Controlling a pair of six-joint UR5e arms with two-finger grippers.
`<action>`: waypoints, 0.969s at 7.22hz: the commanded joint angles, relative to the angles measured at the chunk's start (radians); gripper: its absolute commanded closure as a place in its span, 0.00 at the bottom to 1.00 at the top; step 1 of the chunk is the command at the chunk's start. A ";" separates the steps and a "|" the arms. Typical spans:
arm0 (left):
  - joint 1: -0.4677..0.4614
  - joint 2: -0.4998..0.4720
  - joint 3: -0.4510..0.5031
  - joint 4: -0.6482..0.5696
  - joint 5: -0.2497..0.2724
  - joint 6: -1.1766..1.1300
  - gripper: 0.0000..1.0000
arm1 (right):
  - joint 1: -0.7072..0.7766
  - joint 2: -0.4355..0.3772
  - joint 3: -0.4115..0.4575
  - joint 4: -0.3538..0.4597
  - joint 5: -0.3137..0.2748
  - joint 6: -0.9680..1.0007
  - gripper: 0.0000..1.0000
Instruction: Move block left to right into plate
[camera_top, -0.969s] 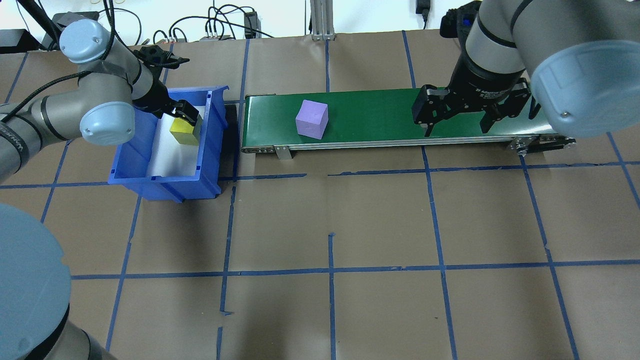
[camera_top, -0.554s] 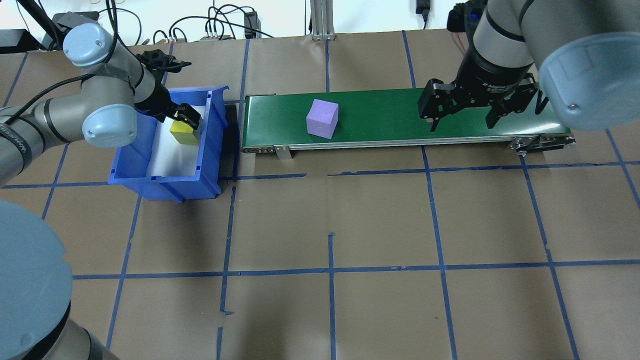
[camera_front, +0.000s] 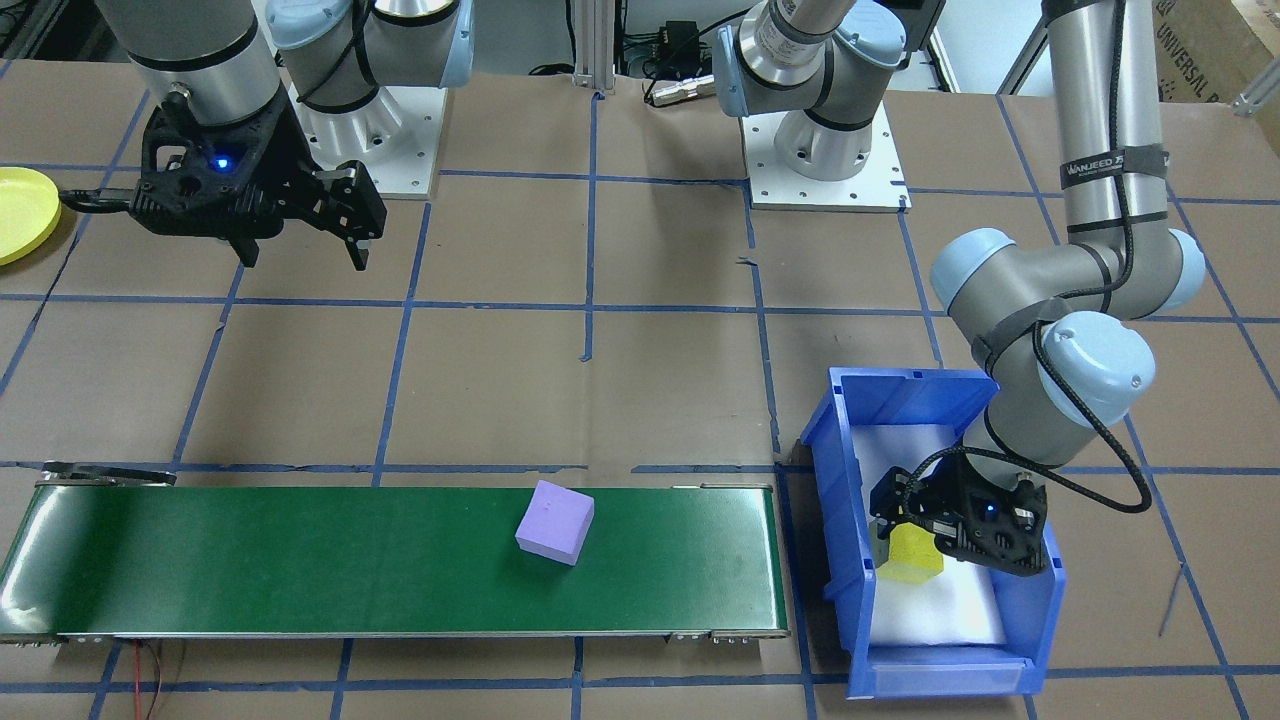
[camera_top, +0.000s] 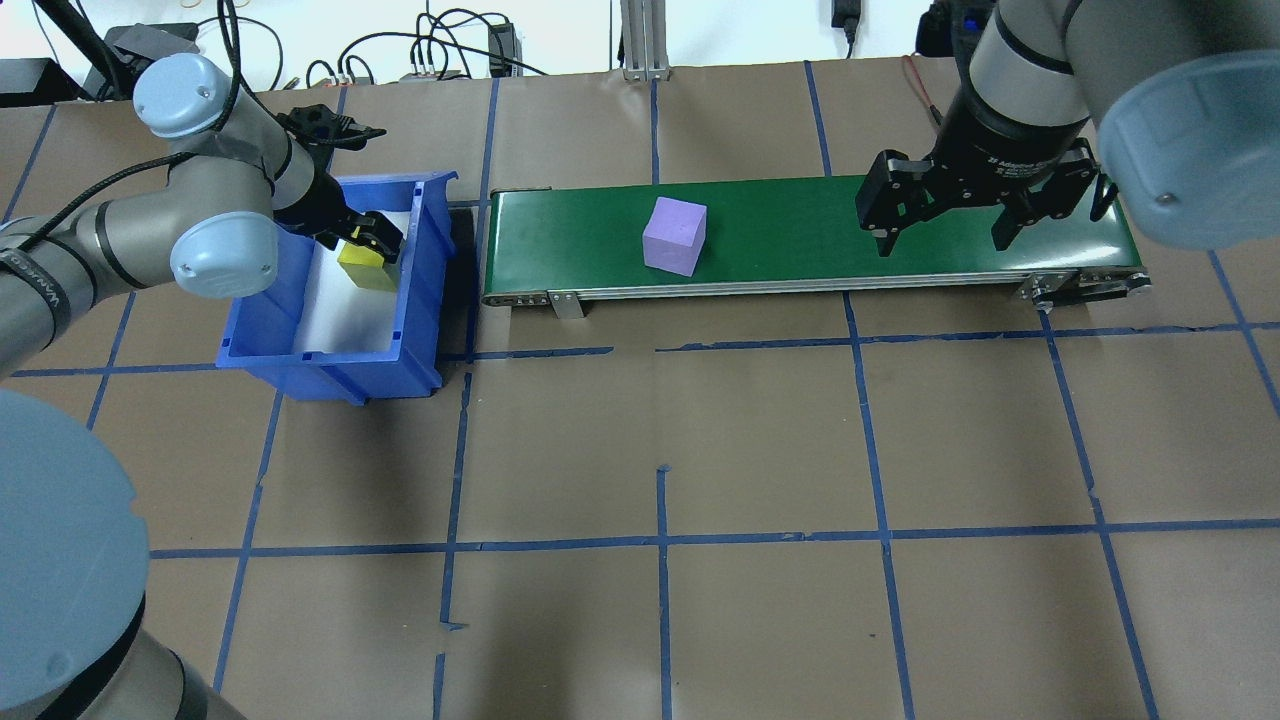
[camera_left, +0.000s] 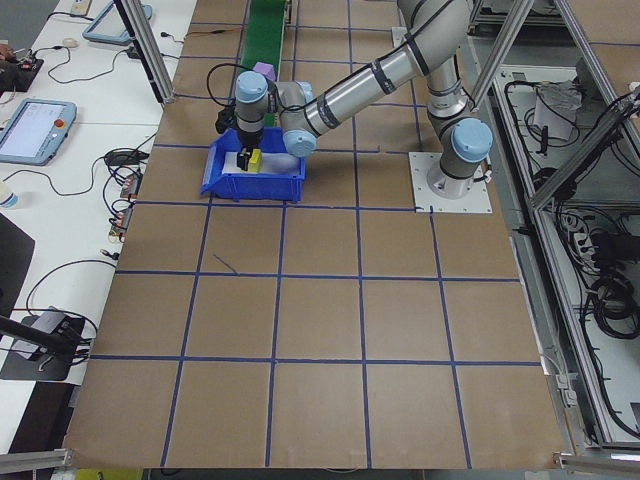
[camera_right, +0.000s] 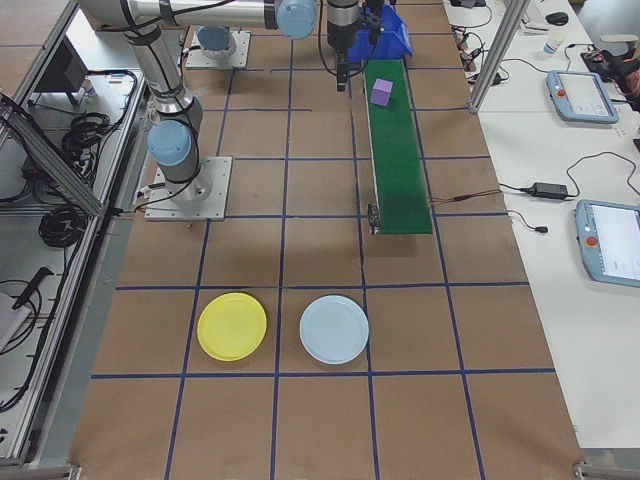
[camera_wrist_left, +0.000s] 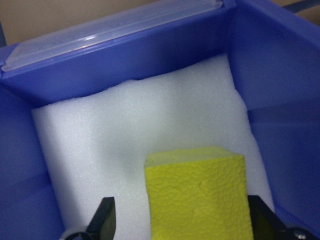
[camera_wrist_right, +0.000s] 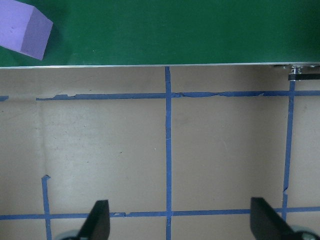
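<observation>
A purple block (camera_top: 674, 235) lies on the green conveyor belt (camera_top: 780, 225), left of its middle in the overhead view. A yellow block (camera_top: 365, 268) sits on white foam inside the blue bin (camera_top: 330, 380). My left gripper (camera_wrist_left: 180, 220) is down in the bin, open and straddling the yellow block; one finger is at the block's side and the other stands apart from it. My right gripper (camera_top: 943, 245) hangs open and empty over the table beside the belt. The yellow plate (camera_right: 232, 326) lies on the table beyond the right end of the belt.
A light-blue plate (camera_right: 334, 328) lies beside the yellow one. The bin's walls closely surround my left gripper. Brown paper with blue tape lines covers the table (camera_top: 660, 450). Cables and boxes lie along the far edge.
The purple block has travelled right along the belt. My right gripper has shifted right and slightly farther from me, still open. The left gripper has barely moved in the bin.
</observation>
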 joint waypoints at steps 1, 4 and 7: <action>0.000 0.002 0.018 0.009 0.000 0.000 0.69 | -0.064 0.002 0.007 -0.003 0.009 -0.076 0.00; -0.018 0.182 0.024 0.078 -0.003 -0.025 0.69 | -0.127 0.011 -0.003 -0.008 0.016 -0.123 0.00; -0.148 0.272 0.020 0.079 -0.020 -0.026 0.69 | -0.267 0.050 -0.052 -0.035 0.032 -0.178 0.00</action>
